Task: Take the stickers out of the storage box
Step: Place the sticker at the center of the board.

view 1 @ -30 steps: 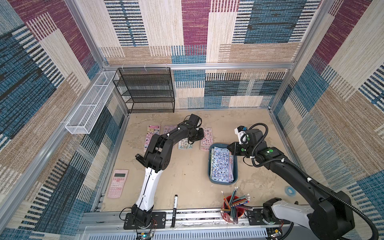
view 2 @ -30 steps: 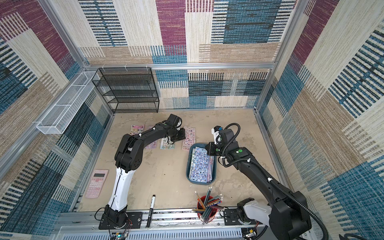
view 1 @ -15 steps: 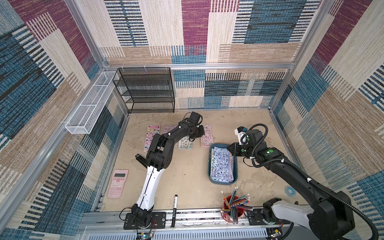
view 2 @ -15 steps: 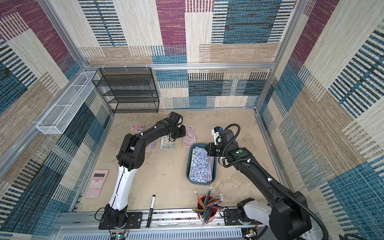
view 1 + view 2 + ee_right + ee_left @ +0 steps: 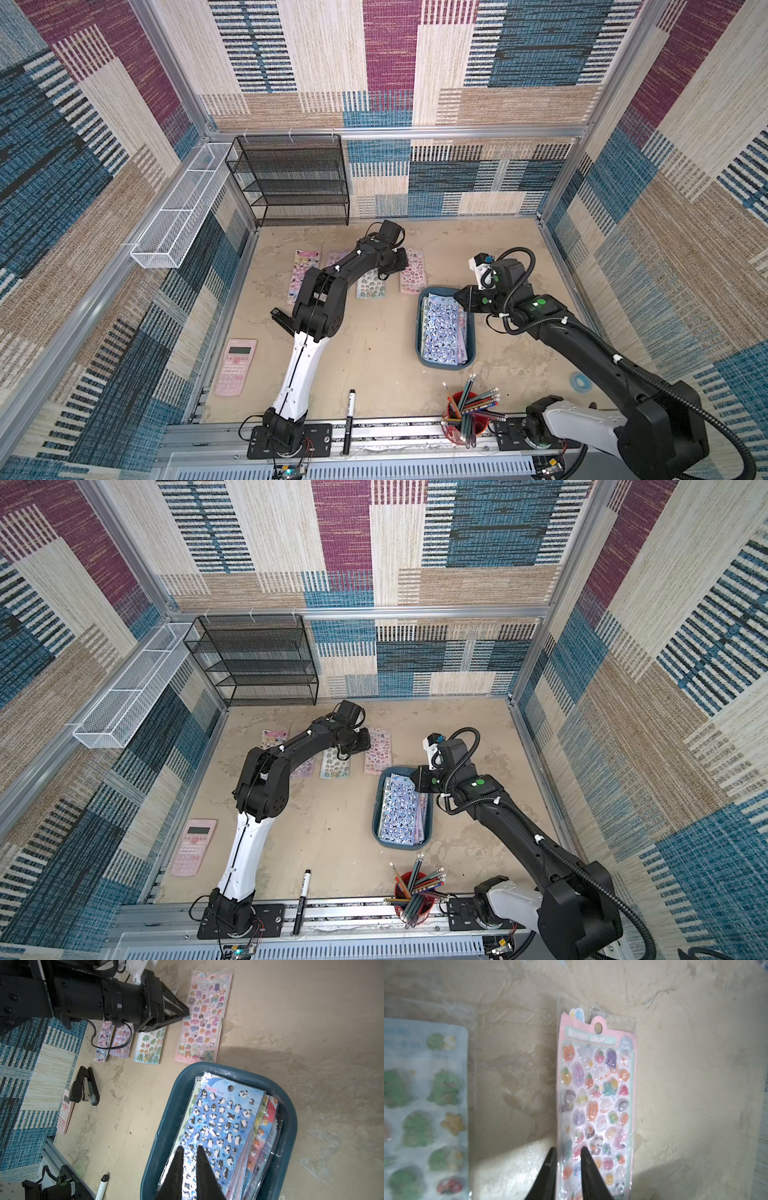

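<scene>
Stickers (image 5: 442, 328) lie lengthwise in box (image 5: 420, 332) (header rearward)

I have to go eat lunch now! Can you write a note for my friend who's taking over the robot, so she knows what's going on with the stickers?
Left hand: fingers slightly apart over one edge of the pink sheet, which lies flat on the table. Holding nothing.
Right hand: fingers slightly apart well above the penguin sheet, top of the stack in the storage box. No grip visible.
Done: the pink sheet and three more sheets lie side by side on the table, outside the box.
Left: the whole stack in the box, probably penguin sheet first.
</scene>
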Controlling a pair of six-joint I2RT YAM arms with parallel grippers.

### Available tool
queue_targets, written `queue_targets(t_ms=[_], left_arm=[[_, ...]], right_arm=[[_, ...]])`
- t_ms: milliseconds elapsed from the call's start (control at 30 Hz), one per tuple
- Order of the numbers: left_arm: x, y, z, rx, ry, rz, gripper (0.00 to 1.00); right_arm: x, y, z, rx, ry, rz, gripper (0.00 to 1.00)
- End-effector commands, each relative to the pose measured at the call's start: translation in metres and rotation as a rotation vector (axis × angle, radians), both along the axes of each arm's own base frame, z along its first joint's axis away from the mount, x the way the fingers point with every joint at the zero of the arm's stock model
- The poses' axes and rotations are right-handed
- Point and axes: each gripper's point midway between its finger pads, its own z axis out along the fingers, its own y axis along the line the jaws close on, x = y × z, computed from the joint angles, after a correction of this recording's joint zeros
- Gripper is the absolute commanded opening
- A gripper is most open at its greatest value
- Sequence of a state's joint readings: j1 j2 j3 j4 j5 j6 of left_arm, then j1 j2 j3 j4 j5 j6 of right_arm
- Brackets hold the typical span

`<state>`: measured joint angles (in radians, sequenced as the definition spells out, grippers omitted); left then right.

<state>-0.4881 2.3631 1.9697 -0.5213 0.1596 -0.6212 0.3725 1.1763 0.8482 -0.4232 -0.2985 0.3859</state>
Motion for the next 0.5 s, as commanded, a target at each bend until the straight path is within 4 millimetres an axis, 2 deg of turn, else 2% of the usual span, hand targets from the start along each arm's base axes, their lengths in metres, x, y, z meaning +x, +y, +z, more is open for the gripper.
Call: queue_targets(t_ms=[0,100,267,467], left_arm=[[0.000,0.003,0.022,0.015,-0.036,-0.008,0.25],[-0.002,0.006,0.039,0.010,-0.061,-0.005,0.28],[-0.017,0.013,0.066,-0.002,-0.099,0.001,0.35],[-0.064,0.019,0.080,-0.021,-0.122,-0.035,0.36]], right_arm=[[0.005,-0.011,-0.003,-0.073,-0.013,-0.040,0.18],[0.003,-0.021,-0.011,-0.173,0.000,-0.064,0.18],[-0.008,-0.017,-0.025,-0.274,0.010,-0.050,0.21],[-0.019,-0.001,-0.050,-0.272,0.064,-0.005,0.22]])
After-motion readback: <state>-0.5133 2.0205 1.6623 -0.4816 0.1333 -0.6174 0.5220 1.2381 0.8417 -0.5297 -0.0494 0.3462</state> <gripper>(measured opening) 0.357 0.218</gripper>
